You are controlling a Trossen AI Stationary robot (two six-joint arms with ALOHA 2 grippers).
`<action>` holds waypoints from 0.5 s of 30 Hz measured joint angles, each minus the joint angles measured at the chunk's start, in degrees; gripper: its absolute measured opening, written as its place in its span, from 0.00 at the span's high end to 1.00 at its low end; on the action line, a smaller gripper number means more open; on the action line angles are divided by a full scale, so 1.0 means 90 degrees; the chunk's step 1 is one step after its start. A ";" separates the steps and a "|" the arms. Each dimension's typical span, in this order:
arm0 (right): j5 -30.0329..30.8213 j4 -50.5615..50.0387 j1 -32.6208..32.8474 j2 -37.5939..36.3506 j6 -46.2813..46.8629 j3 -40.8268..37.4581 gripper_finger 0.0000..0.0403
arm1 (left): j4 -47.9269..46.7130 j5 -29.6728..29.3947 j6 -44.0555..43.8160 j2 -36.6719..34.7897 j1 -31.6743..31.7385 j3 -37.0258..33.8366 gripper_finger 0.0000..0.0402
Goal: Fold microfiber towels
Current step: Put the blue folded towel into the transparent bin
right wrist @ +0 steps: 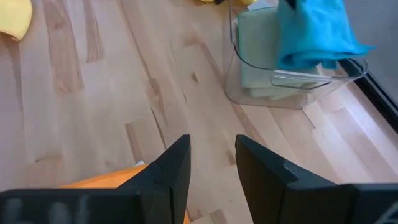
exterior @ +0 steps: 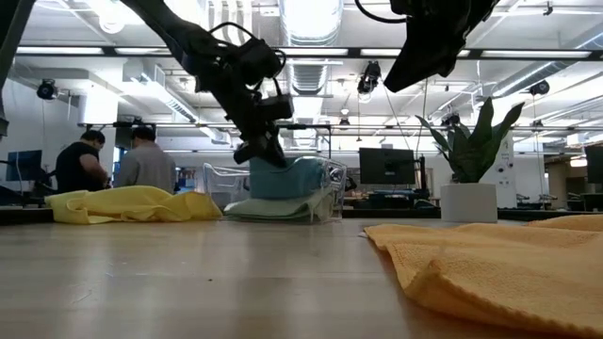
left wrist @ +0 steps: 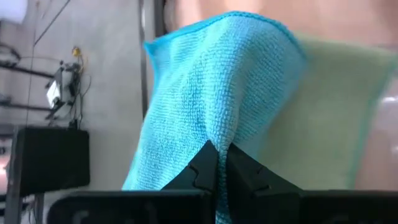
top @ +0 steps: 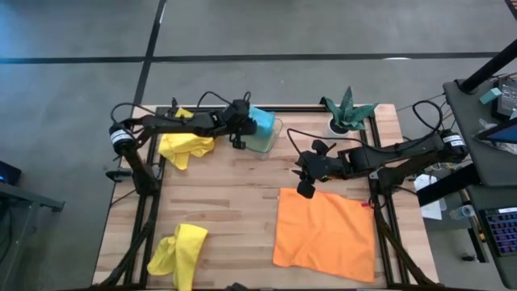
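I had the turquoise towel (left wrist: 205,106) pinched in the left gripper (top: 237,133), its jaws shut tight on a fold of the cloth, and it hung over the clear tray (right wrist: 292,84) at the far edge of the table (top: 234,202). Under it in the tray lay the green towel (right wrist: 258,62), folded flat. Just beside the tray, on the left arm's side, one yellow towel (top: 186,145) sat in a loose heap, and a second yellow towel (top: 179,252) lay crumpled at the near left corner, well apart from the first. The orange towel (top: 325,233) was spread out flat on the right half of the table. My right gripper (top: 306,189) hovered over that towel's far left corner, jaws parted a little and holding nothing, with bare wood showing between its fingers (right wrist: 171,171). A potted plant (top: 349,111) stood at the far right, near the tray. Beyond the table I could see two people (exterior: 113,160) in the room.
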 joint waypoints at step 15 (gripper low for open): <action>0.0010 0.0002 -0.0002 0.0000 -0.0019 0.0000 0.71 | -0.1971 0.0237 -0.0160 -0.0085 -0.0310 -0.0046 0.97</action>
